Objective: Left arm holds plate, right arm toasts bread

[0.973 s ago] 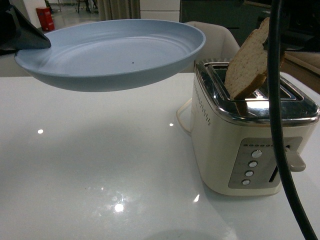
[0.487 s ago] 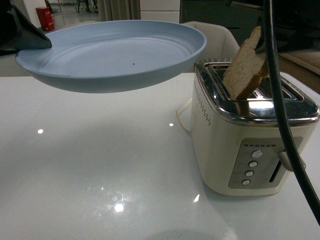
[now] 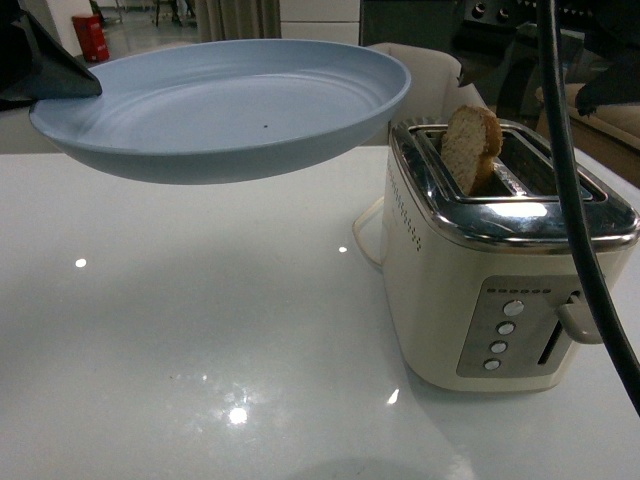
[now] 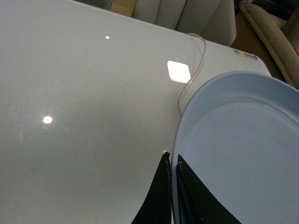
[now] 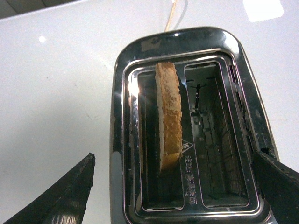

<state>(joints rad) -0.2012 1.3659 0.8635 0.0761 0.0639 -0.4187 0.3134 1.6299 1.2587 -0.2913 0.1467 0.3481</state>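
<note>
Grips the plate (image 3: 220,110) by its rim with the left gripper (image 3: 55,78), at the upper left of the front picture. Carries it roughly level and well clear of the glossy white table (image 3: 200,330), bare but for one tiny dark speck. Pinches that rim, seen from the left wrist, between two thin dark fingers (image 4: 159,196), one inside the plate (image 4: 243,140) and one outside, jaws pressed close on the edge. Shows the bread (image 3: 470,150) at the right of the front picture, standing on edge in the cream and chrome toaster (image 3: 440,290), in the slot on the plate's side. Leaves the rounded crust poking above the chrome top, leaning a little. Spreads the right gripper (image 5: 173,156) wide over the toaster, gripping nothing, with the whole chrome top between its two dark fingers (image 5: 70,196) and neither finger touching the bread (image 5: 169,126). Trails a thick black cable (image 3: 570,220) down the right side of the front picture, across the toaster's button panel and lever (image 3: 578,322).
</note>
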